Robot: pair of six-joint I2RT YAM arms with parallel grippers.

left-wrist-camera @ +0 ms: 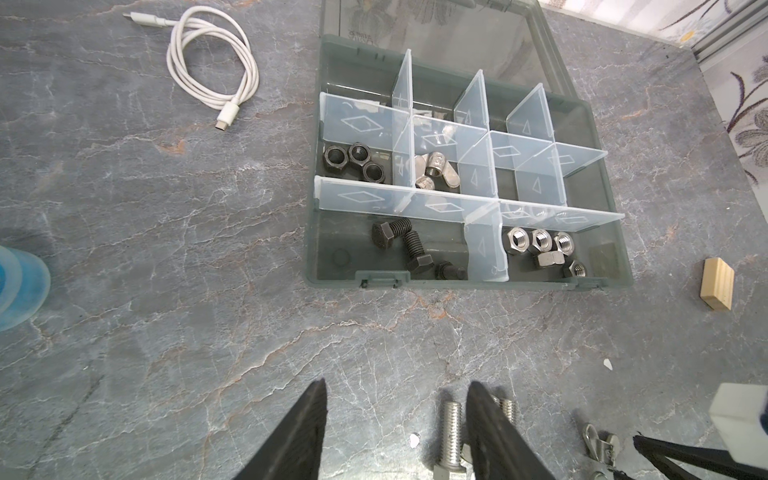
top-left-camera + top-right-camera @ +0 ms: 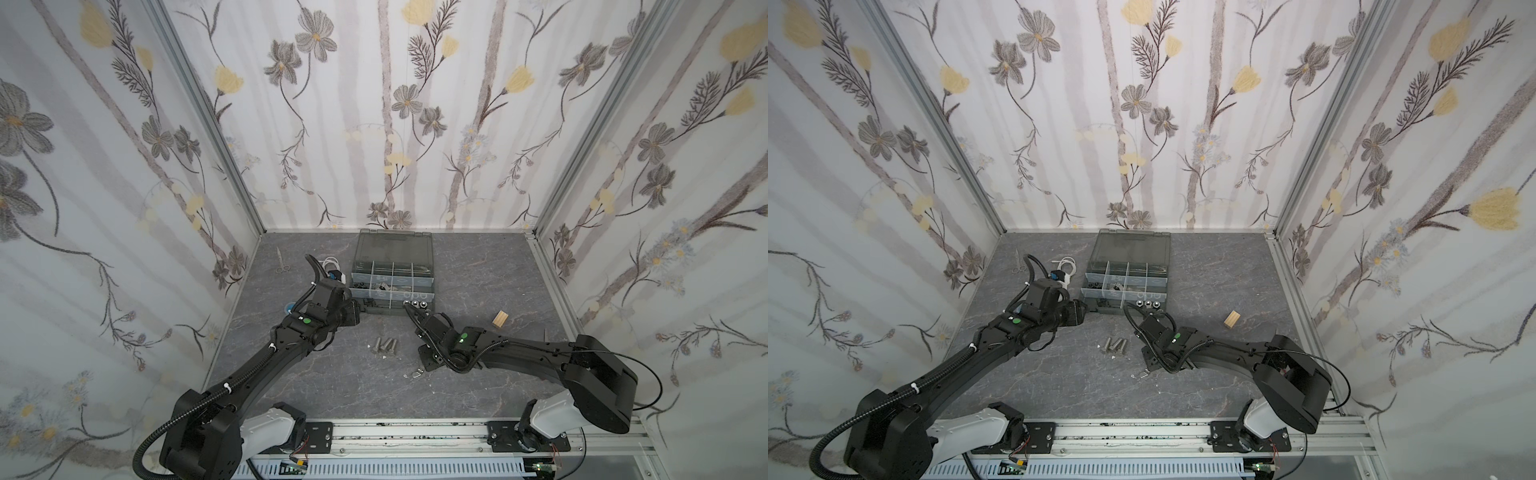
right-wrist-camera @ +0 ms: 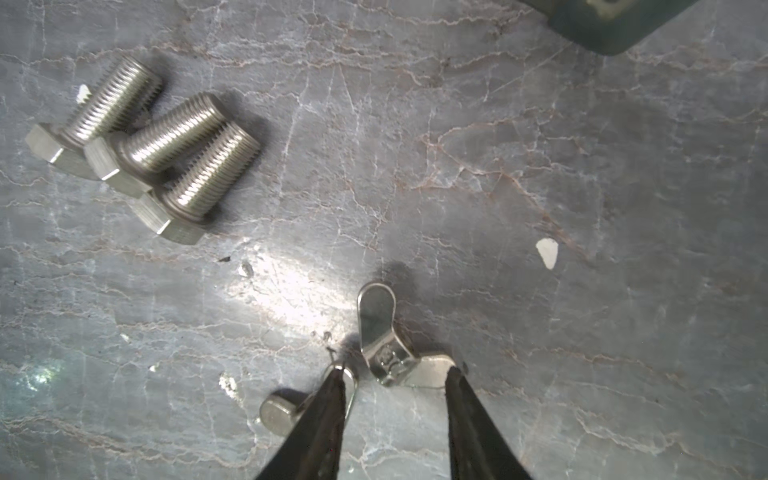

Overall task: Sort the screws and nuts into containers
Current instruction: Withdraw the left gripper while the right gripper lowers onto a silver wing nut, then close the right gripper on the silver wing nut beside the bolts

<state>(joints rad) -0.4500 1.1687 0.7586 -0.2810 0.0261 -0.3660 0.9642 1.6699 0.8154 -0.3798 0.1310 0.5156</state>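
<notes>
The dark grey case (image 2: 432, 276) (image 2: 1087, 274) (image 1: 621, 257) lies open at the back, split into containers by pale dividers. These hold black nuts (image 1: 357, 160), wing nuts (image 1: 434, 170), black screws (image 1: 409, 249) and silver hex nuts (image 1: 540, 245). Three silver screws (image 2: 384, 345) (image 2: 1113, 345) (image 3: 145, 153) lie together on the table in front of the case. My left gripper (image 1: 397, 390) is open over bare table, one silver screw (image 1: 451, 432) just inside its finger. My right gripper (image 3: 397, 374) is open, its tips at a loose wing nut (image 3: 384, 336). A second wing nut (image 3: 282, 409) sits partly behind one finger.
A coiled white cable (image 1: 208, 62) and small scissors (image 2: 282, 262) lie left of the case. A wooden block (image 2: 500, 319) (image 1: 717, 289) sits to the right. A blue translucent disc (image 1: 16, 286) is near the left arm. Floral walls close in three sides.
</notes>
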